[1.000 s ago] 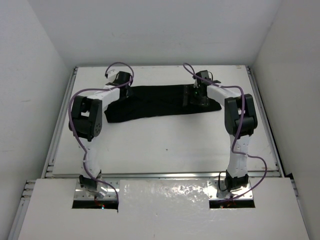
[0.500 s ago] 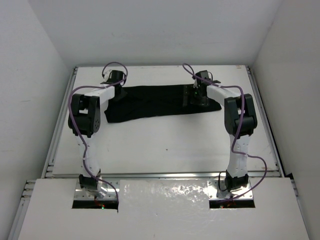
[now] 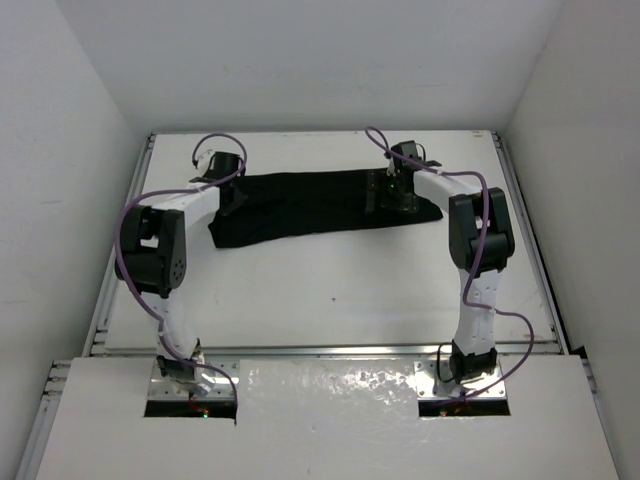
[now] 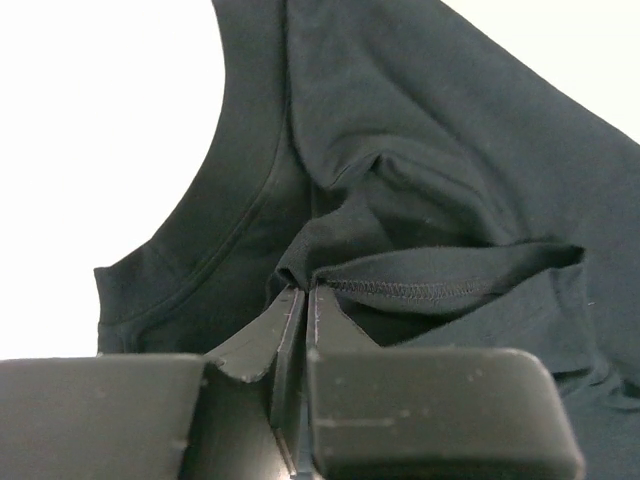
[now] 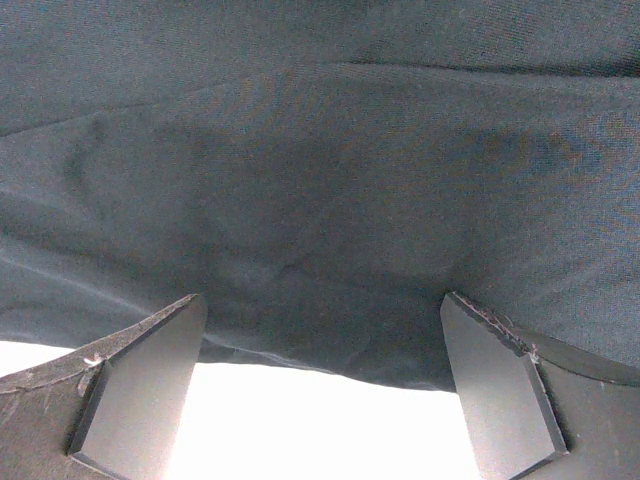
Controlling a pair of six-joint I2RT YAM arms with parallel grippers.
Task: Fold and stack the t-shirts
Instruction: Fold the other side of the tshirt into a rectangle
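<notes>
Left gripper (image 4: 303, 292): jaws pinched together on a stitched hem fold at the left end of the plain black short-sleeved cloth t-shirt (image 3: 310, 205). Right gripper (image 5: 320, 300): jaws spread wide over the garment's right end. The shirt lies stretched lengthwise along the far edge of the white tabletop (image 3: 330, 290).

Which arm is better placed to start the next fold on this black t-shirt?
Left. The left hand is shut on a pinched fold of the t-shirt by a stitched edge, so it could lift now. The right hand stands open over the cloth's other end, gripping nothing.
</notes>
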